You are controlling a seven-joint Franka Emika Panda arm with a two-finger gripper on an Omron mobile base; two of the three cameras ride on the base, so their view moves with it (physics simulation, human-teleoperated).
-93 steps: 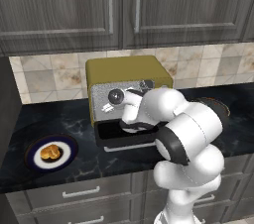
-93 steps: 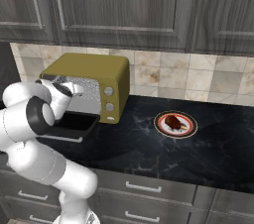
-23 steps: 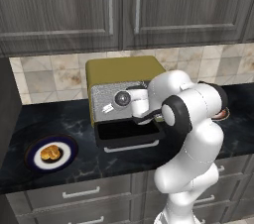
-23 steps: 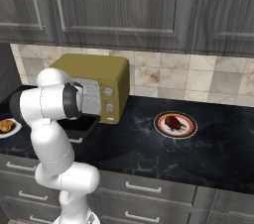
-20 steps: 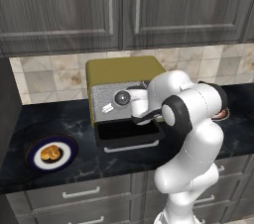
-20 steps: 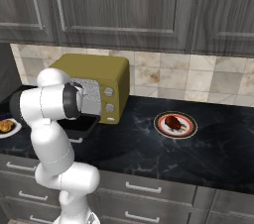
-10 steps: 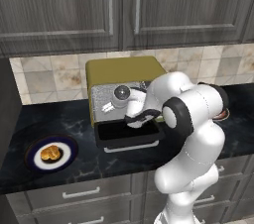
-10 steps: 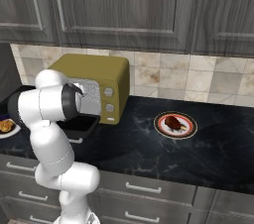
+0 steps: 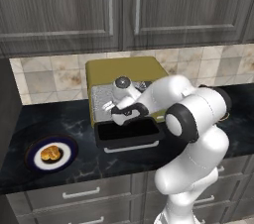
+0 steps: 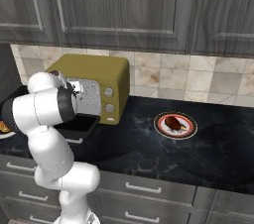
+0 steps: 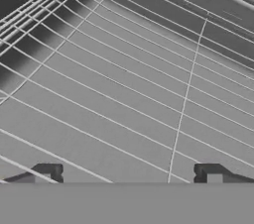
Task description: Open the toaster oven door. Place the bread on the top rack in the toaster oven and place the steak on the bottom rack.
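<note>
The toaster oven door (image 9: 130,134) is seen folded down flat in front of the toaster oven (image 9: 124,72), so the opening step is judged done. The gripper (image 11: 129,173) is empty, jaws wide apart, facing wire rack bars. The bread (image 9: 50,153) sits on its plate on the desk (image 10: 149,153); the steak (image 10: 173,122) sits on another. Both placements are left.

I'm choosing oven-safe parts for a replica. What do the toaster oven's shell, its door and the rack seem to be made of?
The toaster oven shell looks like olive-yellow painted metal, matte and evenly coloured. The toaster oven door, folded down, seems to be dark glass in a black frame with a silvery bar handle. The rack appears to be thin grey metal wire, in parallel rods with cross-bars.
</note>
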